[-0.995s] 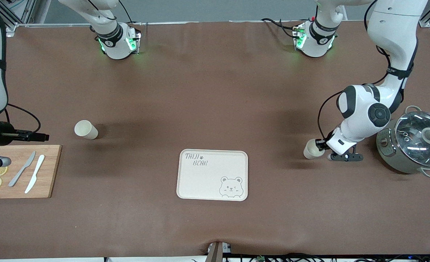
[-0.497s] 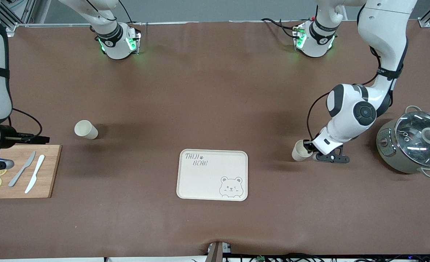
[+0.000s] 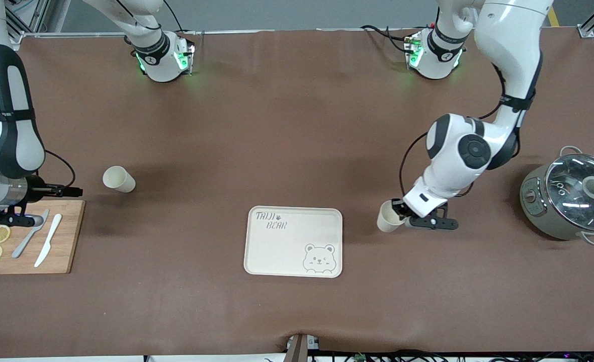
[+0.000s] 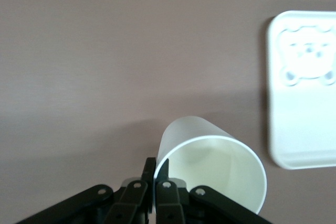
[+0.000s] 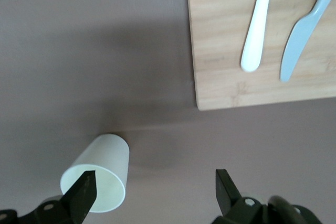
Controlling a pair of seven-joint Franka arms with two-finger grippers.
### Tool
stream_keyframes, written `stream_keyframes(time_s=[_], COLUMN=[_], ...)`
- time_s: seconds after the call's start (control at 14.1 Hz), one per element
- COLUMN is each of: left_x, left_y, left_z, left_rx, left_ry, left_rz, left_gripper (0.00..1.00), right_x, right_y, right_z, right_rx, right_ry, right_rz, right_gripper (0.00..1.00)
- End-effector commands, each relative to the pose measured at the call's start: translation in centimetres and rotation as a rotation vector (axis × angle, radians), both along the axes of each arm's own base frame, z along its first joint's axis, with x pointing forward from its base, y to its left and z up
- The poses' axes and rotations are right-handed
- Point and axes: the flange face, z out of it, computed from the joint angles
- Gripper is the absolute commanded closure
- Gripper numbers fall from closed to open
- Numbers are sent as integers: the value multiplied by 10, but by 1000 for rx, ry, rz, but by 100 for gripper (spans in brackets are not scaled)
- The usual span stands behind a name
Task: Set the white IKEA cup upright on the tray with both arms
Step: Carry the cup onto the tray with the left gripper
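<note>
The whole table (image 3: 297, 311) is seen from a high camera facing the two arm bases, which stand along the top edge. A close downward look is given by the left wrist camera, past its own left gripper (image 4: 155, 182) onto a held cup (image 4: 210, 171) and one end of the tray (image 4: 304, 87) (the same tray (image 3: 293, 241) lies mid-table in the front view). The right wrist camera is likewise aimed down, and the cutting board (image 5: 257, 35) and a second cup (image 5: 97, 179) are shared with the front view.

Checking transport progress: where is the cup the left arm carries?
The cup sits in the left gripper, beside the tray toward the left arm's end.
</note>
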Motion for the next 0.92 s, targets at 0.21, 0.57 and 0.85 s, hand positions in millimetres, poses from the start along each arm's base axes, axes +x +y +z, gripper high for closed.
stream_keyframes(time_s=[0.21,0.57,0.85], left_x=[26,21,10], left_y=[-102,-163,-173], left_z=[-7,-19,-48], left_rx=[-68,-59,-21], left_ry=[44,93,118], left_rz=[164,247,258], left_gripper=[100,100,100], right_x=[-38,-58,-69], right_y=[16,22,27], right_z=[-13,-32,-47], right_rx=[55,64,69], right_ry=[-27,0,-19], right_rz=[-32,-35,-46], right_gripper=[0,18,28])
